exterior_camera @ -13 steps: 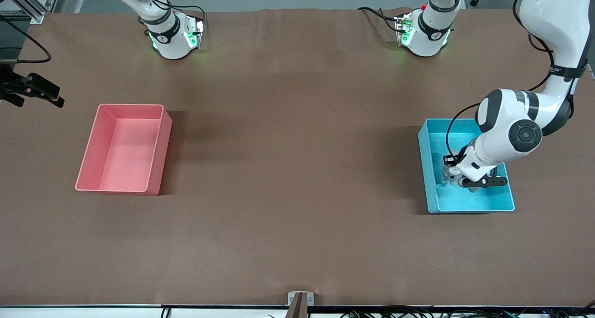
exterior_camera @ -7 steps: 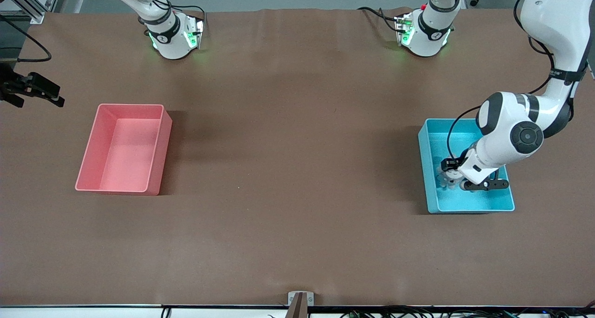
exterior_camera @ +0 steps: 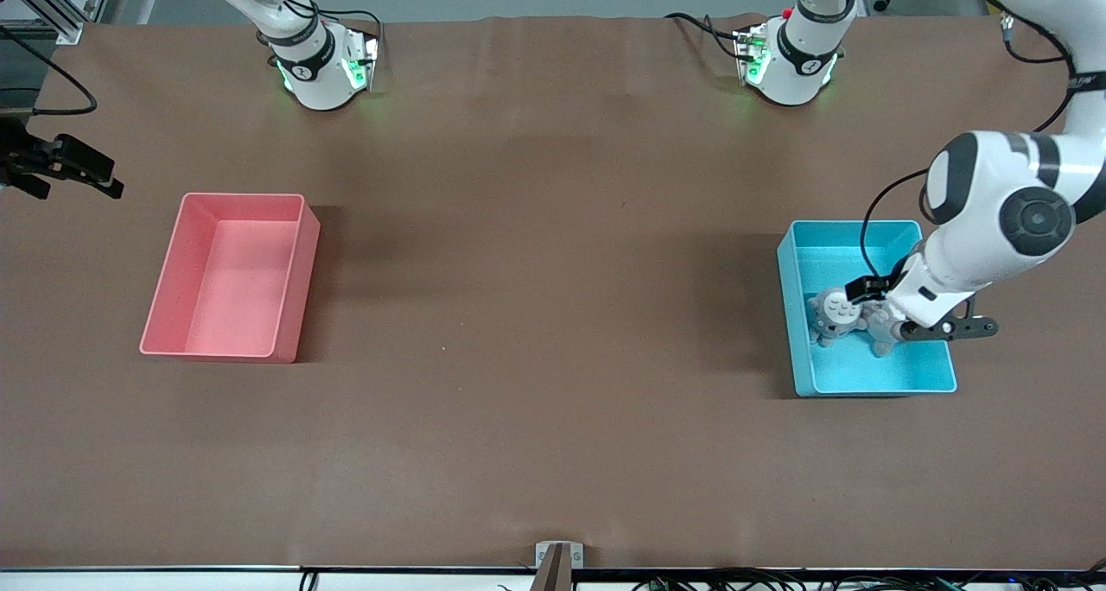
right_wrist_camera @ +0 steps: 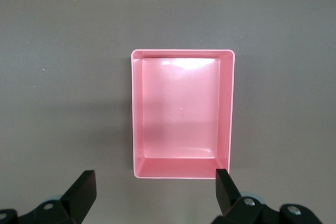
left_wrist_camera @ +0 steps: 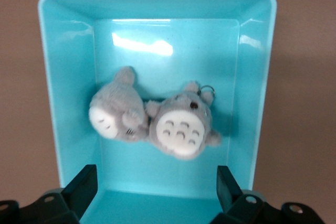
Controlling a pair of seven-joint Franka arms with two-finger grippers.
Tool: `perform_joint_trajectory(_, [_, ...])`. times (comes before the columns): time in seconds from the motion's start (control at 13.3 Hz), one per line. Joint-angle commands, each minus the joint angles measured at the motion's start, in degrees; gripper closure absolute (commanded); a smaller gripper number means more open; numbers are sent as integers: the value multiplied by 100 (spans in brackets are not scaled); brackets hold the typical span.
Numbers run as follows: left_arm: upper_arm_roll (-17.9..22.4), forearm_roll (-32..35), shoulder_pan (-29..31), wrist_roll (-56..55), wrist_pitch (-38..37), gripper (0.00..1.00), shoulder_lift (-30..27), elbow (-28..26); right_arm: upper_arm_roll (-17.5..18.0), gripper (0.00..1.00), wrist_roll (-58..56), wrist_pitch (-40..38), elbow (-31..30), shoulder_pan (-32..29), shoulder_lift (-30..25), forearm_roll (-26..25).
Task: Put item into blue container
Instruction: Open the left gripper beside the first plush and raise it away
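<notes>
The blue container (left_wrist_camera: 260, 87) is showing bright cyan; two plush toys (left_wrist_camera: 178, 124) are showing grey with white bellies; a bin (exterior_camera: 173, 271) is showing pink.

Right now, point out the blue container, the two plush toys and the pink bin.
blue container (exterior_camera: 788, 314), front view, wall toward the right arm's end.
plush toys (left_wrist_camera: 178, 127), left wrist view, white belly of the larger one.
pink bin (exterior_camera: 244, 271), front view, bare floor.

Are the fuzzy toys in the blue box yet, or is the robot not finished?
Looks done: two gray plush toys lie side by side inside the blue container. The left claw is open and holds nothing, over the container. The right claw waits open above the pink bin, which holds nothing. No other toys show on the table.
</notes>
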Motion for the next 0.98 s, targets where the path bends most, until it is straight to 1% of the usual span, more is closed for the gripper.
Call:
perform_joint_trajectory(0.0, [-49,-592,332,674,-728,0,-639,120,25,0,71,16,-145,-36,-161,76])
perform_joint_trajectory(0.15, [-6,-752,333,685,-1167,0,-956,443,25,0,62,8,-145,-36,-152,76])
perform_joint_trajectory(0.23, [3,-752,333,685,-1448,0,-1010,785,25,0,53,16,-145,-36,-152,76])
perform_joint_trajectory(0.38, [3,-761,324,641,-2124,0,-993,1689,17,0,-34,25,-145,-45,-152,76])
perform_joint_trajectory(0.45, [3,-805,333,623,-2327,0,-975,2007,17,0,-78,25,-145,-54,-152,76])
perform_joint_trajectory(0.53, [3,-997,333,597,-2469,0,-975,2262,8,0,-79,25,-145,-54,-152,76])
perform_joint_trajectory(0.6, [12,-1112,342,597,-2557,0,-992,2352,8,0,-79,25,-145,-45,-152,76])
perform_joint_trajectory(0.9, [12,-1122,333,623,-2804,0,-1098,2493,8,0,-79,25,-145,-45,-152,76])
